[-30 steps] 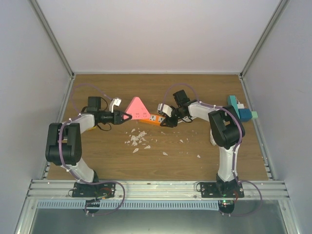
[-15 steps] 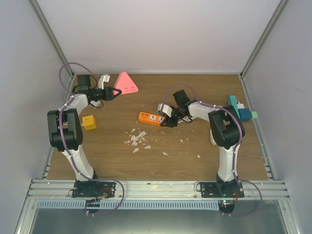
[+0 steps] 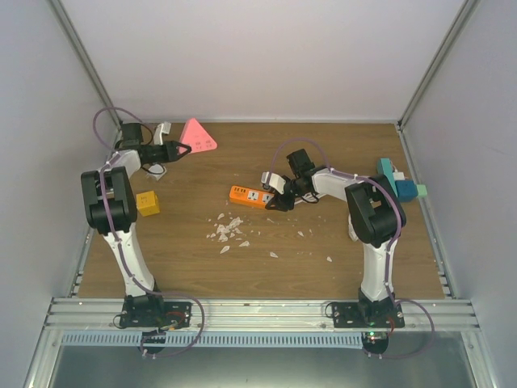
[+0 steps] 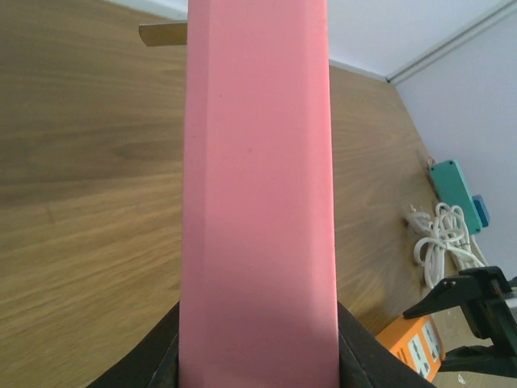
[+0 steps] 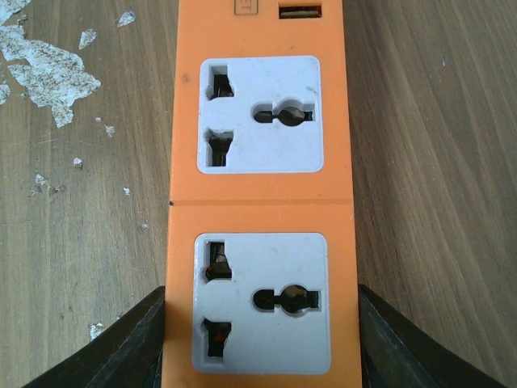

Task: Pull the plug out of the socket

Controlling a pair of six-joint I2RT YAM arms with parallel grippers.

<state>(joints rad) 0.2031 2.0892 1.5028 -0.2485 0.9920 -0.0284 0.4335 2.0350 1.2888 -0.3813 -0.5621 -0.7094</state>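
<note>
Top external view: the pink triangular plug (image 3: 198, 136) is seen at the far-left part of the table (image 3: 323, 242), well apart from the orange socket strip (image 3: 250, 196). The plug is pinched at one corner by the left end effector (image 3: 187, 148); it is lifted off the table. The socket strip lies near the table's middle, and its right end is clamped by the right end effector (image 3: 273, 200). A yellow cube (image 3: 147, 203) is noted beside the left arm, white flakes (image 3: 229, 230) just in front of the strip, and teal blocks (image 3: 397, 182) at the right edge.

Left wrist view: the frame is filled by the pink plug, seen edge-on and upright. Its lower sides are pressed by the dark fingers (image 4: 153, 364), one on each side. Part of the orange strip, a coiled white cable (image 4: 436, 234) and a teal block are seen at the right.

Right wrist view: the strip is seen from above, with two white outlets (image 5: 258, 115) facing up, both unoccupied. Both long sides are flanked and touched by the fingers (image 5: 133, 343). Flakes are scattered at the upper left.
</note>
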